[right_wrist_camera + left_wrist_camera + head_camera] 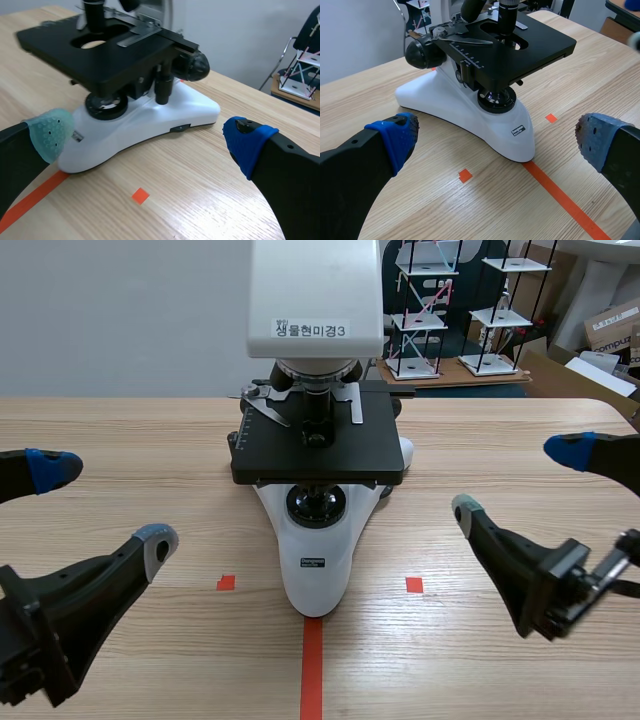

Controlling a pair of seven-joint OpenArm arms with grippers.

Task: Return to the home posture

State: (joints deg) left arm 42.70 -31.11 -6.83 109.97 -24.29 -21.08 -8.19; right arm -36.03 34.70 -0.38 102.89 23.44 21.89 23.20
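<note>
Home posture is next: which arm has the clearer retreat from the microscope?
Left, marginally. Both the left gripper and right gripper are open, empty, flanking the microscope without touching; the left fingers sit slightly farther from its base.

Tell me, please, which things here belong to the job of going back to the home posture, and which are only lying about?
Belong to the job:
- left claw, open
- right claw, open

Only lying about:
- microscope, standing on the table between the claws
- wire racks and cardboard box behind the table
</note>
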